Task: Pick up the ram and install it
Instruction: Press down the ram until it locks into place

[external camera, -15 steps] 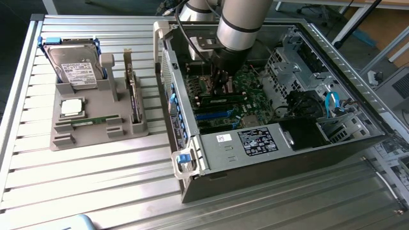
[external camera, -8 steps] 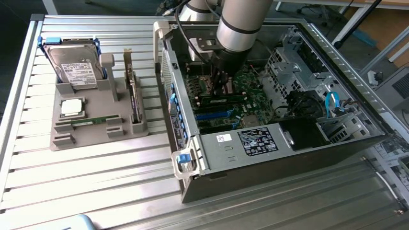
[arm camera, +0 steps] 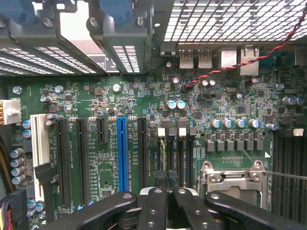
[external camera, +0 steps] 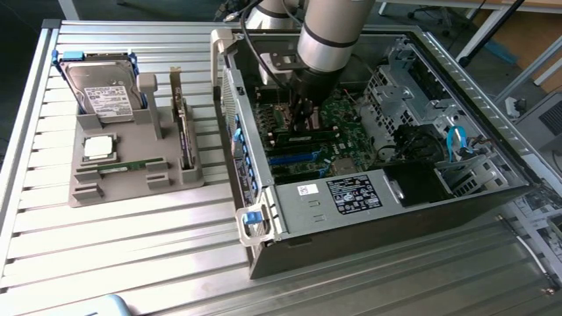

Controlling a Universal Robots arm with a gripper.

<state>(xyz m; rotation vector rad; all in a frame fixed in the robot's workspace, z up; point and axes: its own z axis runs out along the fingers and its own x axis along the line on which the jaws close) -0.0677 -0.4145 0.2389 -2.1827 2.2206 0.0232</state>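
The claw (arm camera: 167, 189), fingers pressed together and holding nothing, hangs inside the computer case (external camera: 378, 197) over the motherboard (arm camera: 144, 120); the ram (external camera: 130, 165) lies in the grey holder (external camera: 131, 187) at the case's nine o'clock

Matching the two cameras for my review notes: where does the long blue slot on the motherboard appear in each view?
Exterior view: the blue slot lies on the motherboard, just on the camera's side of the gripper.
Wrist view: the blue slot runs between black slots, close to the gripper.
Shared landmark: the gripper, over the green motherboard in both views.
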